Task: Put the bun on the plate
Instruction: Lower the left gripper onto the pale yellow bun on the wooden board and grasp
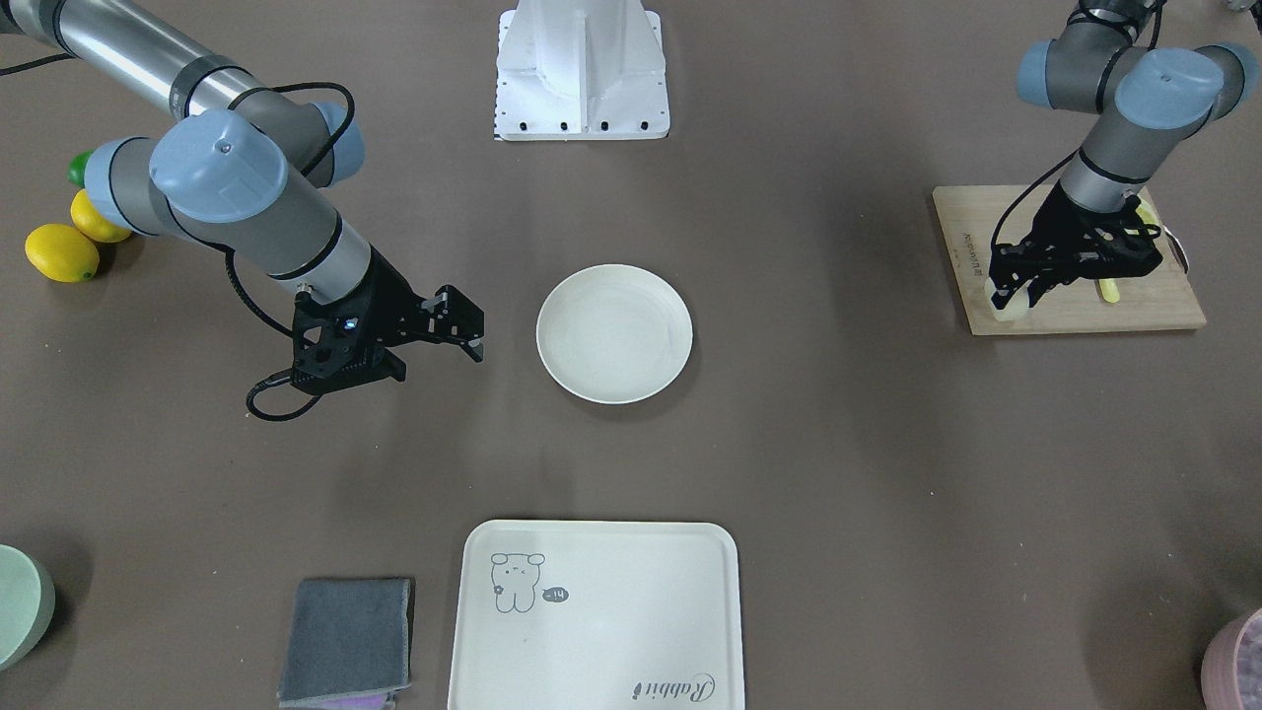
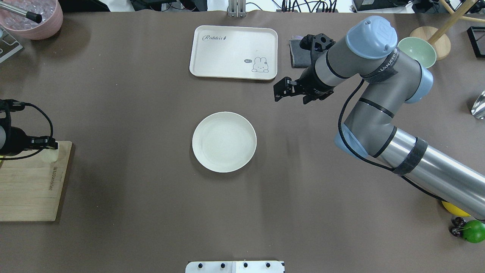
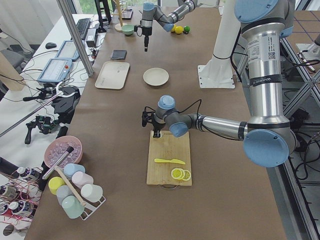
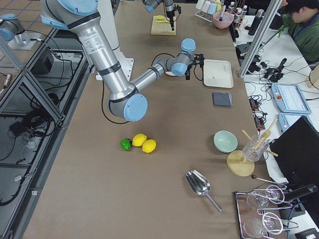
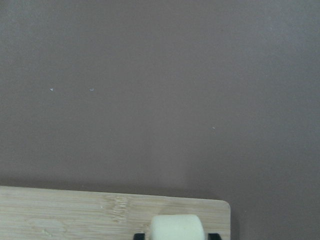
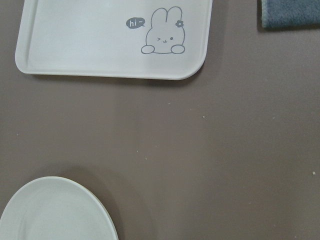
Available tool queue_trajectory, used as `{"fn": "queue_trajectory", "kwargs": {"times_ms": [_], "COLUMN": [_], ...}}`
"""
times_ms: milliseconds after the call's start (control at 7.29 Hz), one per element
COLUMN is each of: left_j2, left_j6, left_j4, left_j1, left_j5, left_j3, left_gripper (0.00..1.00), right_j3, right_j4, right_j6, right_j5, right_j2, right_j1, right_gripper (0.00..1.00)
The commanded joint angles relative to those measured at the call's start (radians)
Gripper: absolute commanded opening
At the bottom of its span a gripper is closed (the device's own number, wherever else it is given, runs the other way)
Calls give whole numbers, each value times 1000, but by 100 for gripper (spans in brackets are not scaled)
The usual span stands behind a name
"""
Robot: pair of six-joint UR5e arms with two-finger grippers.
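Brown matte table (image 1: 848, 463), benches of gear along one side; the plate (image 1: 614, 333) sits mid-table, open surface all round, with the tray (image 1: 592, 611) near the operators' edge. At the cutting board's (image 1: 1075, 311) corner, well apart from the plate, the left gripper (image 1: 1016, 296) pinches the bun (image 1: 1008, 306); the right gripper (image 1: 463, 323) hovers beside the plate, fingers spread.

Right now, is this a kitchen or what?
Probably a robot lab playing kitchen: the left arm and right arm stand at one table, a control tablet sits beside it, and a cutting board holds lemon slices.
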Motion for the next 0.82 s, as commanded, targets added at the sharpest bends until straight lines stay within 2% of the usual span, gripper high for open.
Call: {"fn": "queue_trajectory", "kwargs": {"times_ms": [0,275,549,686], "left_j2": [1,-5,-16,-74], "left_j6": [2,30,40,38], "left_j4": [0,1,23,66], "left_j1": [-1,-13,-54,-94], "left_j5": [-1,-15,-74,-102], "left_j3": [-6,-12,-31,-32], "left_gripper": [33,30,30,30], "right_j3": [8,46,61,92], "right_j4": [0,-5,-5,-5], "right_j6": [1,1,1,1], "right_j5": [3,3,26,61], "right_j2": [-5,-28,-34,-60], "right_j1": [2,4,19,36], "right_gripper": [100,100,100,100]}}
